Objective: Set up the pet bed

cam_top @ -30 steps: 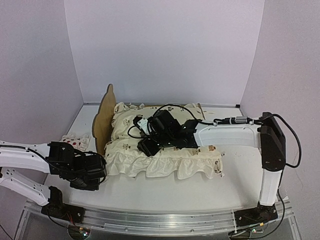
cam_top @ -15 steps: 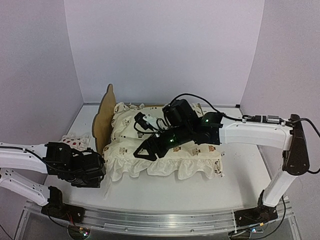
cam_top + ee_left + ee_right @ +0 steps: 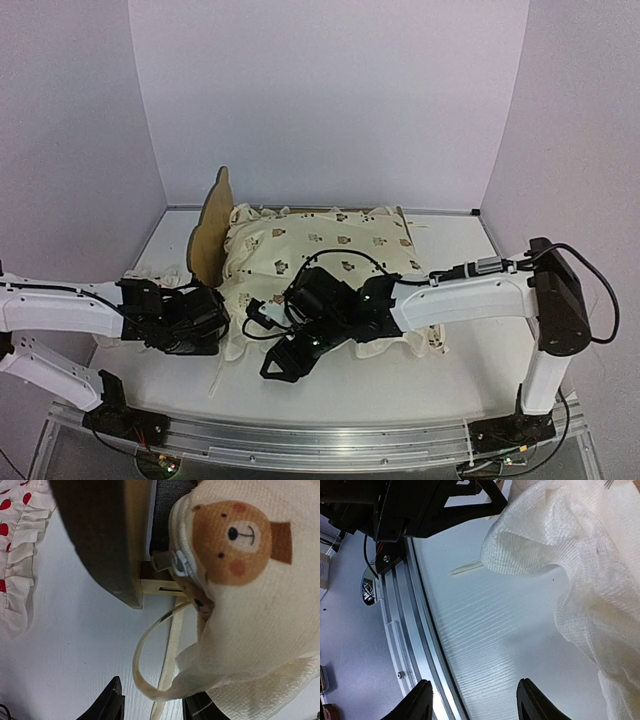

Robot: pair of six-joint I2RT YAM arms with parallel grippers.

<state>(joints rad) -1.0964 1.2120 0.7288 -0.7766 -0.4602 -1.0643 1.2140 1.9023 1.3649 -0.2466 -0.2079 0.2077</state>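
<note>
While left fingers [image 3: 113, 703] and right fingers [image 3: 421, 700] stand apart, the plywood pet bed [image 3: 209, 236] carries a cream cushion [image 3: 335, 248].

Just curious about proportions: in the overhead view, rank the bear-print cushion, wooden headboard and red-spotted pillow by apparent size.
1. bear-print cushion, clearly largest.
2. wooden headboard.
3. red-spotted pillow, smallest as seen, but the left arm hides most of it, so unsure.

Right gripper [image 3: 283, 362]: moved off the top of the cushion [image 3: 340, 245] toward 7 o'clock, now over bare table [image 3: 400, 385] beyond the near ruffle. Left gripper [image 3: 205, 322]: advanced toward 2 o'clock, now at the cushion's near-left corner. Cushion top: uncovered.
</note>
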